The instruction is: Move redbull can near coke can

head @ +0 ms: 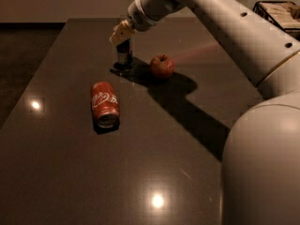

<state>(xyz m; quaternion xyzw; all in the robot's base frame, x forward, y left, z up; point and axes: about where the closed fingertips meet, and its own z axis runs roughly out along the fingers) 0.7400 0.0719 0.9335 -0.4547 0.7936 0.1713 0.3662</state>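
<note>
The redbull can (pixel 124 55) is a slim dark can standing upright at the far middle of the dark table (pixel 154 163). My gripper (pixel 120 32) is right over its top, at the end of the arm that reaches in from the right. The can's upper part is partly hidden by the gripper. The coke can (pixel 105 104) is red with white script. It lies on its side to the near left of the redbull can, its silver end toward me, about one can's length away.
A red apple (pixel 161 65) sits just right of the redbull can. The arm's shadow falls across the table's right half. A dark basket (pixel 279 11) stands off the table at the far right. The table's left edge (pixel 33 86) runs nearby.
</note>
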